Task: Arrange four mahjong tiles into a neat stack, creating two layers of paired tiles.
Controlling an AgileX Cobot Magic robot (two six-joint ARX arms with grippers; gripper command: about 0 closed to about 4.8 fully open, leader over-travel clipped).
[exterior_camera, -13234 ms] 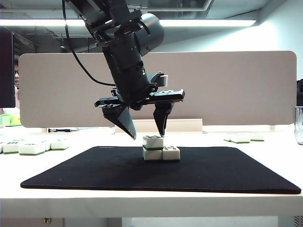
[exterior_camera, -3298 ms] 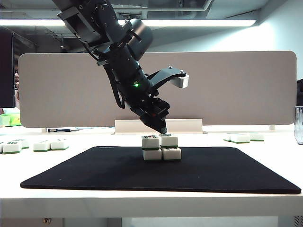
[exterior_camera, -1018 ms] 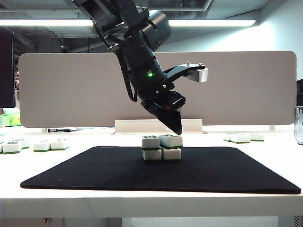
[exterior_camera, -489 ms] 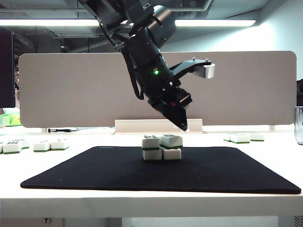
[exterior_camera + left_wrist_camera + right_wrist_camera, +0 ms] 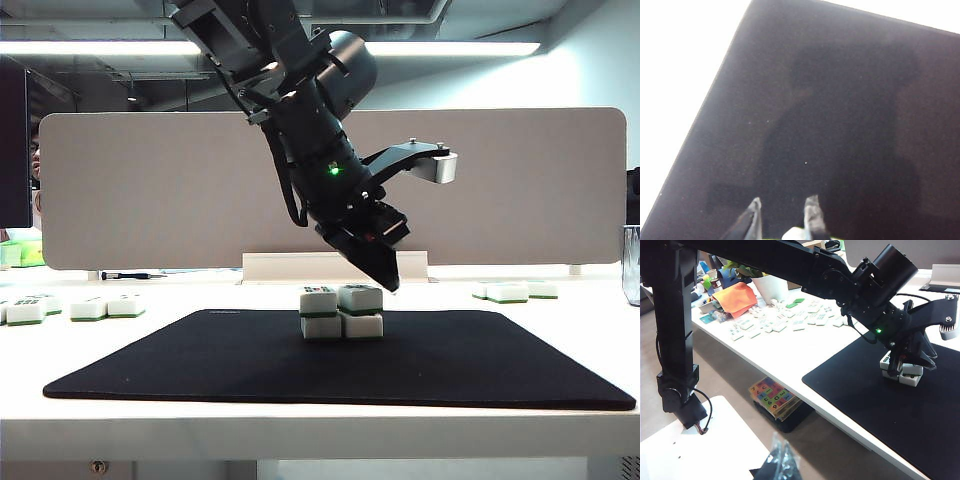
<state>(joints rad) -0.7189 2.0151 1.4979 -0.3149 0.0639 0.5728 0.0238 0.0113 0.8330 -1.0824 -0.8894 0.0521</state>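
With the stack (image 5: 342,311) built, the left hand (image 5: 390,280), fingers slightly spread and empty, should nudge the upper right tile into line before lifting clear; the right hand (image 5: 781,459) idles pressed together.

We see bright ceiling strip lights (image 5: 450,47) overhead; the left wrist view is dim, blurred, its pale desk (image 5: 685,75) overexposed.

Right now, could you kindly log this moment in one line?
stack: complete, two layers, on mat | left gripper: above stack, slightly open, empty | right gripper: off-table, shut
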